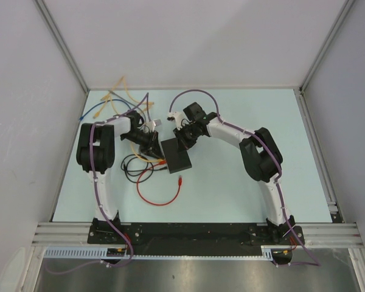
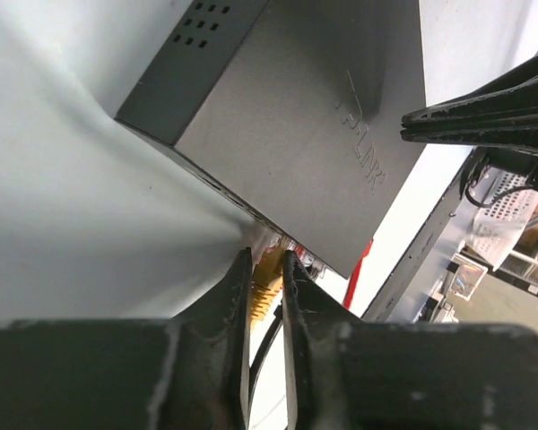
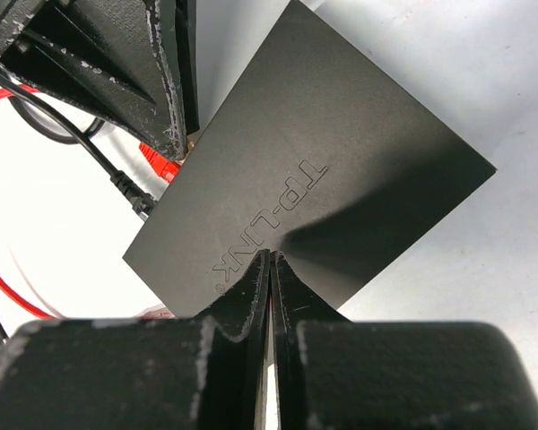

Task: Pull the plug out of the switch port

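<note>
plug [image 2: 267, 282], yellow, sits in the switch port [image 2: 274, 240] on the black box [image 3: 314, 179] edge facing my left pincer [image 2: 266, 256], which pinches it. right pincer [image 3: 270, 260], pressed together, pins the box.

The plug [image 2: 267, 279] between the left fingers [image 2: 226, 309] is showing bright yellow. Beyond their tips, the switch box [image 2: 296, 134] is showing matte black, with embossed lettering in the same black and a grid of small vent holes on one side. The left fingers and the right fingers [image 3: 242, 300] are looking black with pale scuffs. A red cable [image 2: 360, 264] is glowing beside the box, over the pale mint surface [image 1: 231, 188].
</note>
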`<state>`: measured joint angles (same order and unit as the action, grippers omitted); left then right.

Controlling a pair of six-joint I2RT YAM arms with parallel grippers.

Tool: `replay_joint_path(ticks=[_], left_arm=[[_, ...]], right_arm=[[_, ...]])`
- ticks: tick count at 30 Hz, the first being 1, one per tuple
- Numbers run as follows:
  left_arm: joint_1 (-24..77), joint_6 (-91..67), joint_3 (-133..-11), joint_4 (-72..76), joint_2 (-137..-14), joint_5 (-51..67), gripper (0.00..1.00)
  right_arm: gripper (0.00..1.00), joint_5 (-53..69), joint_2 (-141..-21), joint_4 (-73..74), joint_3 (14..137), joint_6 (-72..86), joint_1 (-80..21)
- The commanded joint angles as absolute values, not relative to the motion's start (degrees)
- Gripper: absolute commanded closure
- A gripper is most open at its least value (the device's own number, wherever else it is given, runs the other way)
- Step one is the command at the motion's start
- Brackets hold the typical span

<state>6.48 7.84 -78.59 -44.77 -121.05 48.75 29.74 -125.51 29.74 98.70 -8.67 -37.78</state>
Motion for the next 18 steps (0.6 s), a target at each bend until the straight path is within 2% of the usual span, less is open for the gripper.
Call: replay_joint_path(ticks=[1, 8, 15, 18], left_arm=[[6.59, 11.69, -82.17, -43.68, -123.31, 44.83, 0.88], [6.59, 16.08, -84.73, -44.91, -123.22, 41.75, 0.92], [6.94, 19.95, -80.69, -47.20, -124.19, 44.65, 0.95], [6.94, 19.95, -82.96, -48.51, -126.02, 46.31, 0.95]], right_arm=[[0.96, 29.00, -125.42, 29.44, 98.88, -9.40, -37.79], [0.96, 28.65, -125.51, 29.27, 98.96, -9.49, -37.71], [0.96, 28.21, -125.68, 29.27, 99.14, -9.49, -37.35], [0.96, 28.21, -125.95, 29.35, 99.40, -9.41, -37.27]])
